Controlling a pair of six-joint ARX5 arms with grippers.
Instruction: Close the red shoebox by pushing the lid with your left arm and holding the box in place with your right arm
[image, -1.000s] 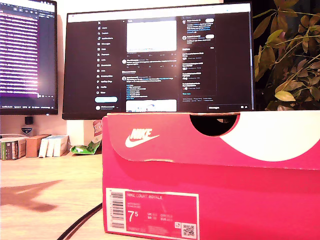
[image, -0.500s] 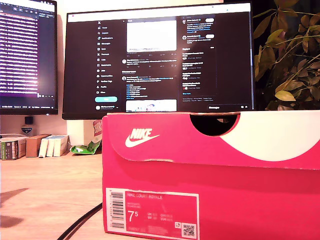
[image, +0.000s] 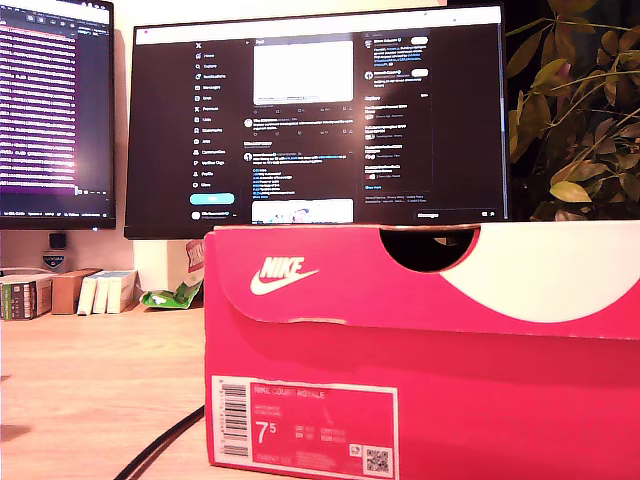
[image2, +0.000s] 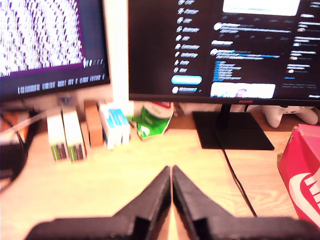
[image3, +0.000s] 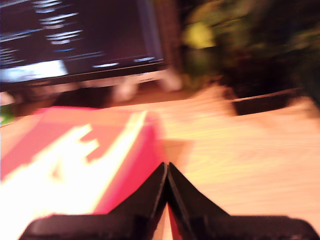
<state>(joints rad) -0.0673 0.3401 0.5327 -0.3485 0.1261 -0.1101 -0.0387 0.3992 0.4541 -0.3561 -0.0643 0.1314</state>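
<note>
1. The red shoebox (image: 420, 350) sits on the wooden tabletop (image: 100, 390) and fills the exterior view's right and middle. Its lid (image: 420, 270) is down flat on the box.
2. The lid has a white swoosh and a dark half-round hole at its top edge. A white label with a barcode (image: 305, 428) is stuck low on the box's front.
3. No arm shows in the exterior view.
4. My first gripper (image2: 171, 172) hangs over bare tabletop. Its two black fingers (image2: 155, 195) are pressed together, with nothing between them. A corner of the shoebox (image2: 302, 185) is off to one side of it, apart from the fingers.
5. My second gripper (image3: 166, 170) also has its fingers (image3: 190, 197) together and holds nothing. This view is blurry. The shoebox lid (image3: 75, 150) lies just beside and under the tips.
6. Behind the box stand two monitors (image: 315, 120), and a leafy plant (image: 580, 110) is at the exterior view's right.
7. Small boxes (image: 60, 292) and a green packet (image: 172, 296) lie under the monitors.
</note>
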